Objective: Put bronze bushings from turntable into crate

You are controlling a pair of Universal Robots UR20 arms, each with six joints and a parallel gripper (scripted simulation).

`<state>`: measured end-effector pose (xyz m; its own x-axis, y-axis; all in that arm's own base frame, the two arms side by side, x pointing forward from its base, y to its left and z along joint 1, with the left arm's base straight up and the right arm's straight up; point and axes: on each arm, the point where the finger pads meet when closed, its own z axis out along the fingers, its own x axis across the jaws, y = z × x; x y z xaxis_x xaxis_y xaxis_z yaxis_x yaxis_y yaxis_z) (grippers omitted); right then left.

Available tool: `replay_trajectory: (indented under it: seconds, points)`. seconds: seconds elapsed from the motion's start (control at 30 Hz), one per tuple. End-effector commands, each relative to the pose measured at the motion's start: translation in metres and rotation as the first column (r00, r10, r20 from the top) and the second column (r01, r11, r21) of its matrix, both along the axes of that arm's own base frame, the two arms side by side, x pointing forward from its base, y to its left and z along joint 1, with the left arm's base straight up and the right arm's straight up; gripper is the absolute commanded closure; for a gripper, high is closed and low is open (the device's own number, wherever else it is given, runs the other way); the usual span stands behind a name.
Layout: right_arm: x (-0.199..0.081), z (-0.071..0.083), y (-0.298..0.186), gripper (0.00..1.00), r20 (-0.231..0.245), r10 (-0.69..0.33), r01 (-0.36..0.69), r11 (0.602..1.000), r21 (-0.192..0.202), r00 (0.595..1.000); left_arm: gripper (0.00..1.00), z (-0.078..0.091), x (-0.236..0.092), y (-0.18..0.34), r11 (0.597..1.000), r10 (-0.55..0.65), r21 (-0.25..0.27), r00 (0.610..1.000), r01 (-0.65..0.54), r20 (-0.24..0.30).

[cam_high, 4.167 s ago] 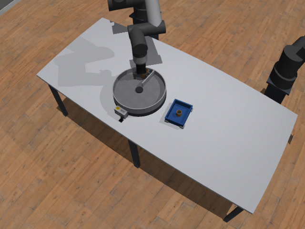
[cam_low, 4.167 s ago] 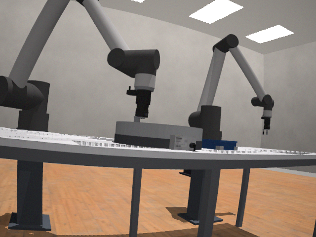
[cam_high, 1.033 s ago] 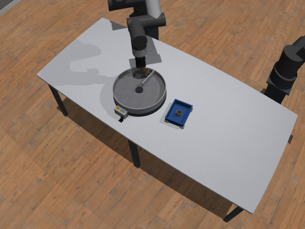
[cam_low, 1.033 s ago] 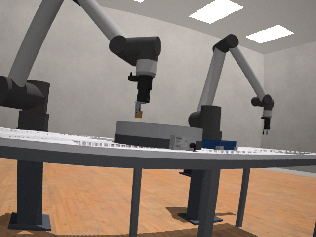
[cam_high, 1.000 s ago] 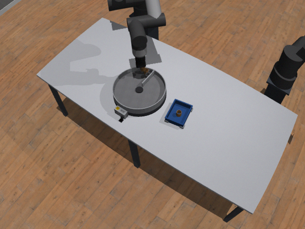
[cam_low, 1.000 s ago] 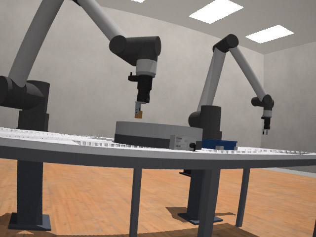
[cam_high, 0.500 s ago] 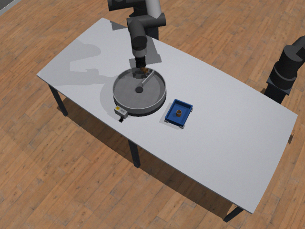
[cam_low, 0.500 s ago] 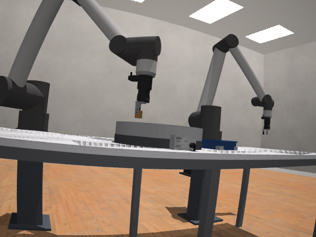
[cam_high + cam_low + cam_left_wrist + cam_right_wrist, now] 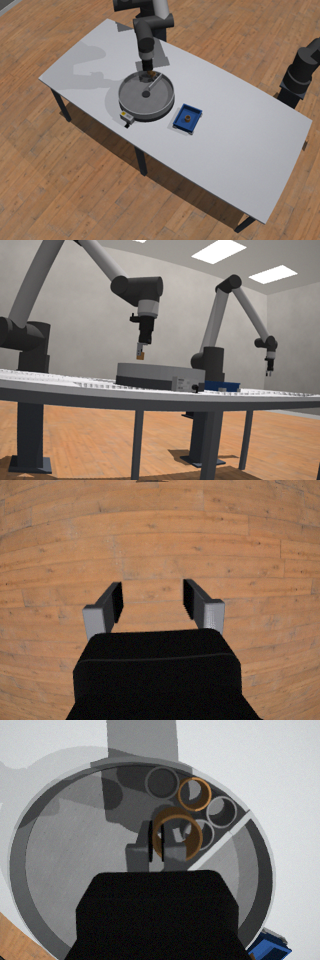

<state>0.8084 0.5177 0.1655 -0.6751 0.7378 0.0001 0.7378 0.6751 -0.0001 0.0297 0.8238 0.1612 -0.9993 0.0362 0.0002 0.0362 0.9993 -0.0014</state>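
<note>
The right gripper has its fingers nearly shut on the wall of a bronze bushing, one inside the bore, one outside; the left gripper stands wide, holding nothing. The held bushing hangs above the turntable, near 12 o'clock from its hub in the top view. Bore axis appears near vertical, open ends up and down; whether that is its longer dimension cannot be confirmed. Assessed as rigid, fairly heavy and smooth; the one-sided wall grip is acceptable but could let it swing. In the right wrist view, another bronze bushing sits upright toward 1 o'clock among steel bushings. The crate, at 4 o'clock from the turntable in the top view, appears level and contains one upright bronze piece.
</note>
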Motion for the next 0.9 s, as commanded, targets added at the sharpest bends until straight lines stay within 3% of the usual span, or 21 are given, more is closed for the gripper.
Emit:
replay_trajectory:
  seconds: [0.0, 0.4, 0.87]
  points:
    - [0.0, 0.001, 0.0, 1.0, 0.001, 0.0, 0.0, 1.0, 0.001, 1.0, 0.0, 0.001, 0.0, 0.001, 1.0, 0.0, 0.001, 1.0, 0.0, 0.0]
    - [0.005, 0.001, 0.02, 1.0, 0.001, 0.0, 0.0, 1.0, 0.001, 1.0, 0.0, 0.001, 0.0, 0.001, 1.0, 0.0, 0.001, 1.0, 0.0, 0.0]
    - [0.029, 0.001, 0.123, 1.0, 0.001, 0.0, 0.0, 1.0, 0.001, 1.0, 0.0, 0.001, 0.0, 0.001, 1.0, 0.0, 0.001, 1.0, 0.0, 0.0]
